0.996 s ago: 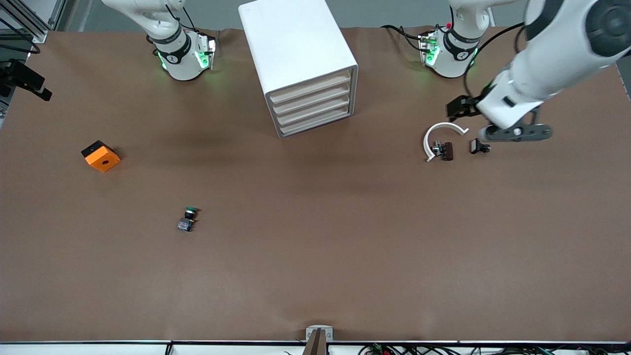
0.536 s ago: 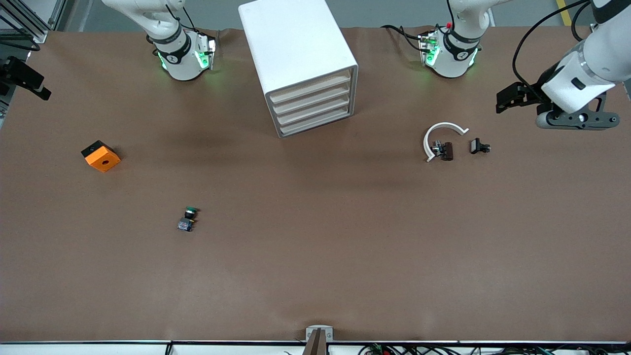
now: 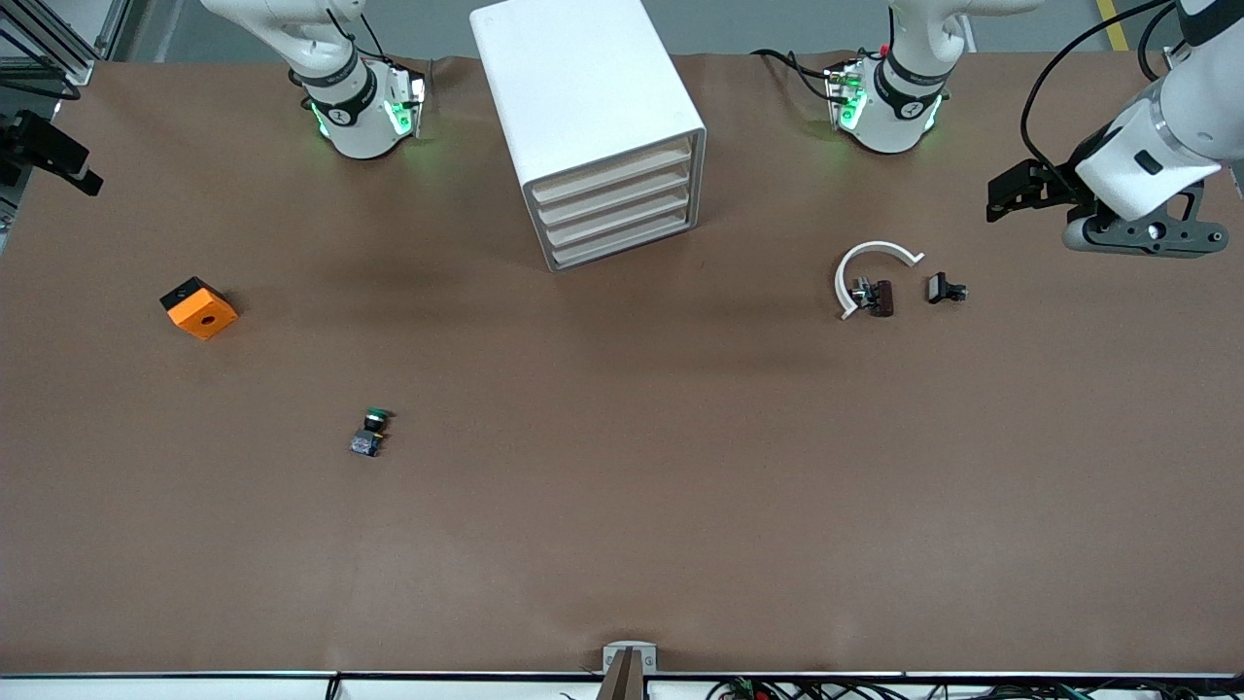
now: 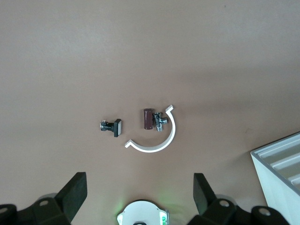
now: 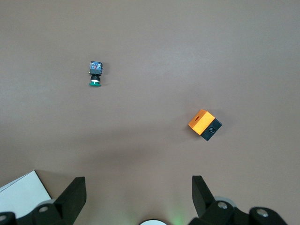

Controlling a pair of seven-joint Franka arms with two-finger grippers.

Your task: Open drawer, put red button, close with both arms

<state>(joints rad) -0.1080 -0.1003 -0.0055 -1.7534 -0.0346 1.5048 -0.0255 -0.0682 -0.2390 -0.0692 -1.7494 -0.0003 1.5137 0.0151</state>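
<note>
The left arm's black two-finger gripper (image 4: pixel 138 194) hangs with fingers spread wide and empty over the table's left-arm end; the right arm's black gripper (image 5: pixel 138 194), likewise spread and empty, waits. The white cabinet's top drawer (image 3: pixel 612 172) sits shut, and no red-capped button shows. The green-capped button (image 3: pixel 370 432) could be taken by mistake.

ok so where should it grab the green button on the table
Grip the green button by its block base, straight from above: it lies on its side, so the base's flat faces suit the fingers; the round cap would likely slip. The right end effector hangs open above that area; the left end effector, open, up near the white arc.
</note>
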